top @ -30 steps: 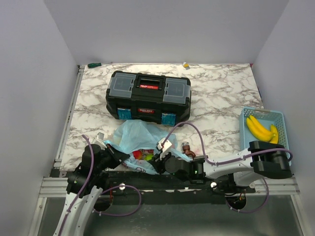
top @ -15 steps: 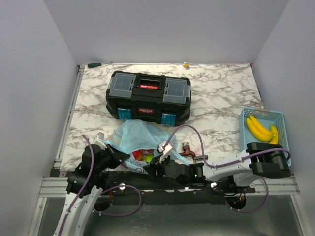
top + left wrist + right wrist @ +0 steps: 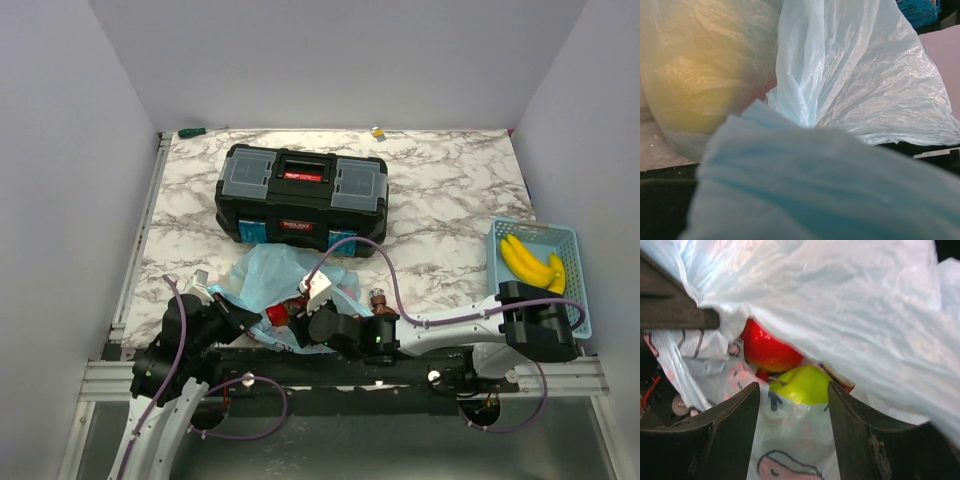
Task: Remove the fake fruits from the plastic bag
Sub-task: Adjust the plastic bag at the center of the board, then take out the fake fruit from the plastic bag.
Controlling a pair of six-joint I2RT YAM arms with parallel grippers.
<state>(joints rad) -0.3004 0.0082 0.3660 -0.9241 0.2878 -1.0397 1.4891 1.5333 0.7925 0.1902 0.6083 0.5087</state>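
The light-blue plastic bag lies crumpled at the near edge, in front of the toolbox. My left gripper is at the bag's left edge. In the left wrist view the plastic bag fills the frame and hides the fingers; its creases run to one pinch point. A yellow fruit shows through it. My right gripper is open at the bag's mouth, with printed plastic between its fingers. Just beyond them lie a green apple and a red apple. The red fruit also shows from above.
A black toolbox stands behind the bag. A light-blue mesh basket with bananas sits at the right edge. A small brown object lies right of the bag. A green-handled tool lies at the far left.
My right gripper has moved left and forward into the bag's mouth, close to the fruits. The left arm has stayed where it was, at the bag's edge.
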